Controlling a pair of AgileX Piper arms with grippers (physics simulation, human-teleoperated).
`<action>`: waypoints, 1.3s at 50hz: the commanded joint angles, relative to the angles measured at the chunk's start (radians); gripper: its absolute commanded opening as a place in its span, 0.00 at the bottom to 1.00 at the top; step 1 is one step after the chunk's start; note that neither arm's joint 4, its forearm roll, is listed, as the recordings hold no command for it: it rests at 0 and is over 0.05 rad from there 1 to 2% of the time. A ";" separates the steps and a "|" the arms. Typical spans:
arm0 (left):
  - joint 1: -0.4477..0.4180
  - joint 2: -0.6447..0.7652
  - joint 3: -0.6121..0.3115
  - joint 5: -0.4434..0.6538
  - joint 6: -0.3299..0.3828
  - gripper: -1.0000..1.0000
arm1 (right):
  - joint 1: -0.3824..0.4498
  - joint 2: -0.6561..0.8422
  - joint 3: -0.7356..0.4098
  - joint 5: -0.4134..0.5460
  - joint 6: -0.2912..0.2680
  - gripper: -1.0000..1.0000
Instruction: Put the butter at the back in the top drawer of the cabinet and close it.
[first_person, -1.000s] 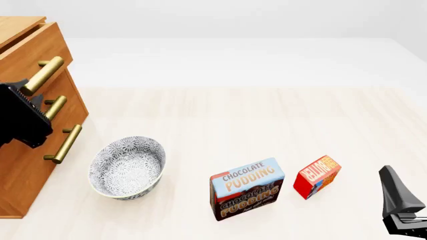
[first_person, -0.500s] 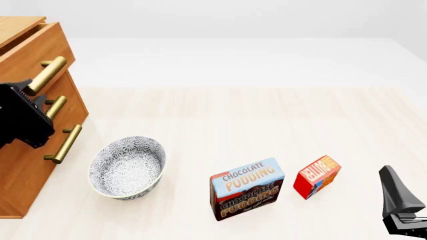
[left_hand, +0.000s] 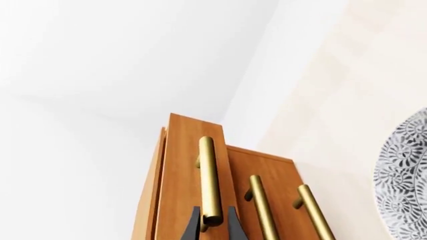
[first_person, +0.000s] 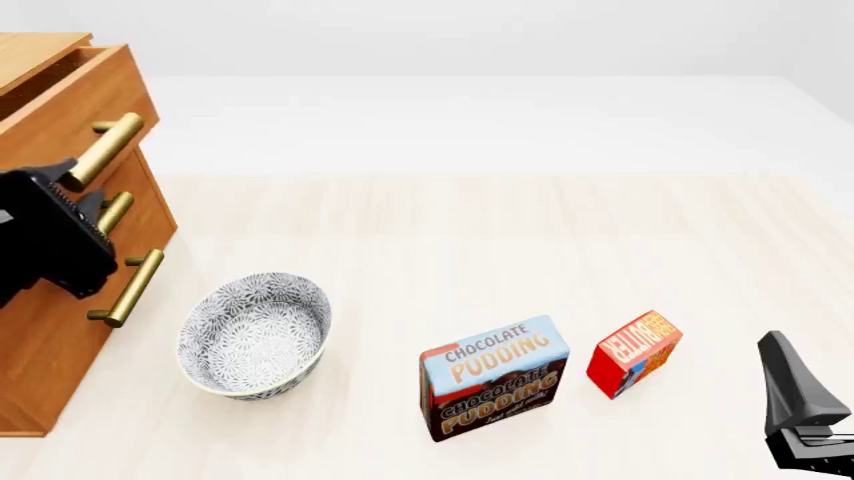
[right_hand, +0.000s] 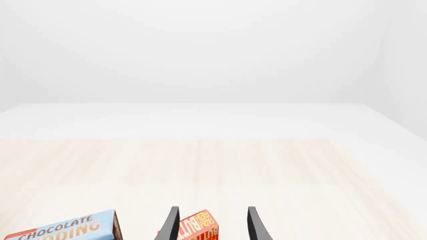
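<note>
- Front view: your brown-and-light-blue box (first_person: 494, 378) reads "CHOCOLATE PUDDING"; just right of it stands the small red butter box (first_person: 635, 352), orange lettering too tilted to read. The grey-patterned ceramic bowl (first_person: 255, 337) holds nothing. The warm brown wooden cabinet (first_person: 40, 340) sits far left, its top drawer (first_person: 83, 95) pulled out past the two below. Your right gripper (first_person: 807, 425) waits near the bottom right corner.
- Left wrist view: your left gripper (left_hand: 213, 224) has its dark fingers (left_hand: 194, 225) clamped on the brass bar handle (left_hand: 208, 177).
- Right wrist view: fingers (right_hand: 172, 225) are spread apart, butter framed between them, untouched; a strip of the inside of the drawer shows in the front view.
</note>
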 joint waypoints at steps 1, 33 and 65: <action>-0.025 0.002 0.005 -0.013 0.006 0.00 | 0.000 0.000 0.000 0.000 0.000 1.00; -0.120 0.045 -0.014 -0.029 -0.007 0.00 | 0.000 0.000 0.000 0.000 0.000 1.00; -0.147 0.033 -0.023 -0.013 -0.009 0.00 | 0.000 0.000 0.000 0.000 0.000 1.00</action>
